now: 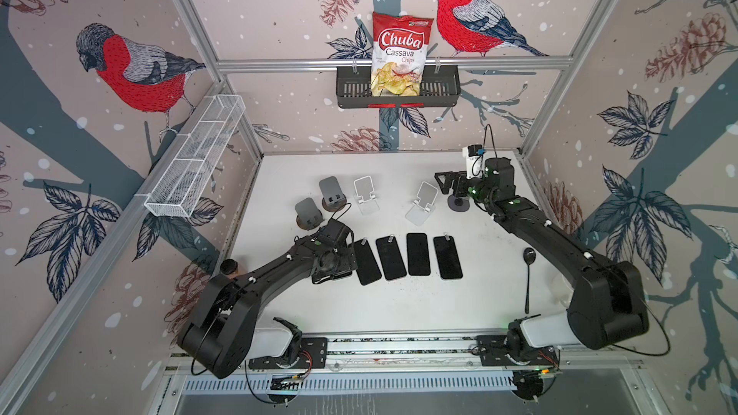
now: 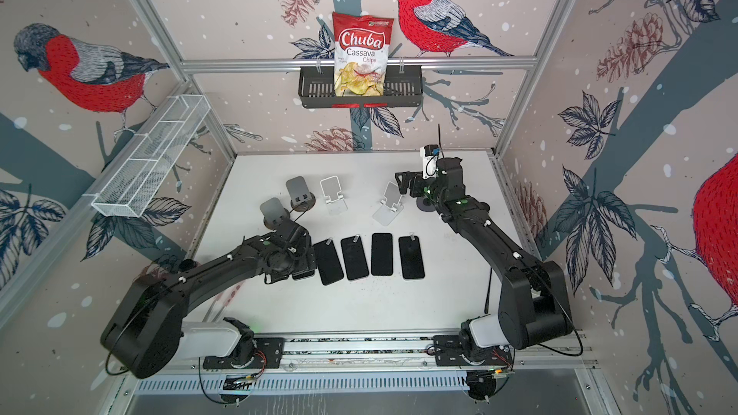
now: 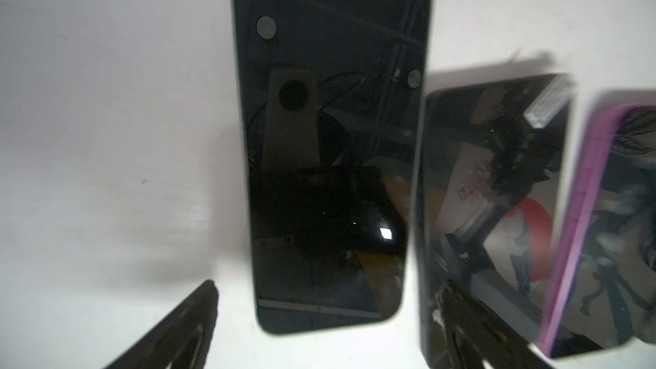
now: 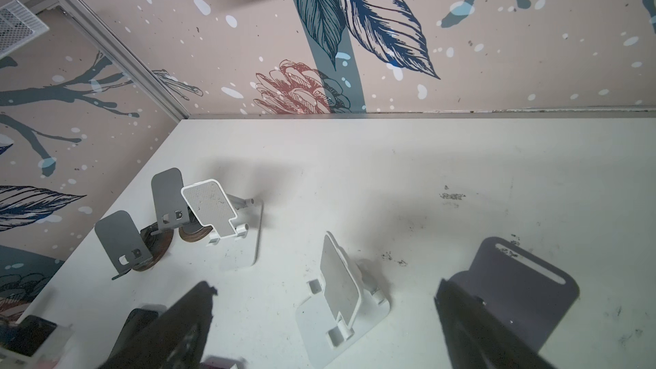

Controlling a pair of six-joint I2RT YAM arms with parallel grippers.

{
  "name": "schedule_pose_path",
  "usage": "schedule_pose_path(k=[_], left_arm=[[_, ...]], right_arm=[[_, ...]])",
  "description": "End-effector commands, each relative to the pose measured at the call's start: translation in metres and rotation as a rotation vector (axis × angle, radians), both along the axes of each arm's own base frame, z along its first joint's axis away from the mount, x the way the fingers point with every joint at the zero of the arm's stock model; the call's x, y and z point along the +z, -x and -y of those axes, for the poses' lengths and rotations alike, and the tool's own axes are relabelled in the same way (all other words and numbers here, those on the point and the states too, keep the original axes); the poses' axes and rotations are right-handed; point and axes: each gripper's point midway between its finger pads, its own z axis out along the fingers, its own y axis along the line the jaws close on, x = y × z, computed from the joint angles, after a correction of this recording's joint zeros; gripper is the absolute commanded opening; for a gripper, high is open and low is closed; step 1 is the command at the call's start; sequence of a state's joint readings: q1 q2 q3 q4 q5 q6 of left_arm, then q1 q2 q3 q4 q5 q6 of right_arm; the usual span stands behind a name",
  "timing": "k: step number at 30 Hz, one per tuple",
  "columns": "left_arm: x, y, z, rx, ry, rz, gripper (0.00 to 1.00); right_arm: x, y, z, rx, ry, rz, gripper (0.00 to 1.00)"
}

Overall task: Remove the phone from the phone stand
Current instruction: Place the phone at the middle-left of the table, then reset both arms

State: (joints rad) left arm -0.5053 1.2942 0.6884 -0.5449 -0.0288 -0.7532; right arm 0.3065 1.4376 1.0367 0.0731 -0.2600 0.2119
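Left wrist view: left gripper (image 3: 330,283) spread wide, matte black fingers (image 3: 184,321) either side of a glossy, round-cornered black phone (image 3: 330,136) lying flat on the smooth white worktop (image 3: 106,136), toward its left edge. Right gripper (image 4: 324,283) equally agape near a white, flat-plated phone stand (image 4: 337,271).

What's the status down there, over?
Left tool open, over a phone flat on the table. Right tool open beside the empty dark stand. Other stands empty. Nothing in the way.
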Motion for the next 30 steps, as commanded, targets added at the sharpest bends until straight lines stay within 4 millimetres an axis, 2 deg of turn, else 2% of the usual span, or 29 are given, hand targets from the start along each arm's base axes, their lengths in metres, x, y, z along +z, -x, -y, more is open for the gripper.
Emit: schedule_pose_path(k=[1,9,12,19,22,28,30], left_arm=[[0.017,-0.002,-0.007,0.015,-0.023,0.032,0.96],[0.070,-0.030,-0.016,0.054,-0.027,0.274,0.97],[0.091,-0.043,-0.012,0.007,-0.018,0.396,0.97],[0.150,-0.075,-0.030,0.053,-0.121,0.660,0.97],[0.161,-0.088,-0.043,0.095,-0.195,0.703,0.97],[0.169,-0.115,-0.072,0.187,-0.250,0.763,0.96],[0.174,-0.120,-0.085,0.227,-0.289,0.786,0.96]], right_arm=[[0.001,-0.006,0.005,-0.045,-0.007,-0.011,0.99],[-0.003,-0.009,0.028,-0.145,-0.016,-0.036,0.99],[-0.008,-0.008,0.036,-0.175,-0.002,-0.050,0.99],[-0.008,0.000,0.077,-0.319,0.031,-0.022,0.99],[-0.012,0.004,0.098,-0.400,0.062,-0.011,0.99],[-0.029,0.014,0.139,-0.546,0.101,-0.007,0.99],[-0.025,0.020,0.149,-0.585,0.105,0.035,0.99]])
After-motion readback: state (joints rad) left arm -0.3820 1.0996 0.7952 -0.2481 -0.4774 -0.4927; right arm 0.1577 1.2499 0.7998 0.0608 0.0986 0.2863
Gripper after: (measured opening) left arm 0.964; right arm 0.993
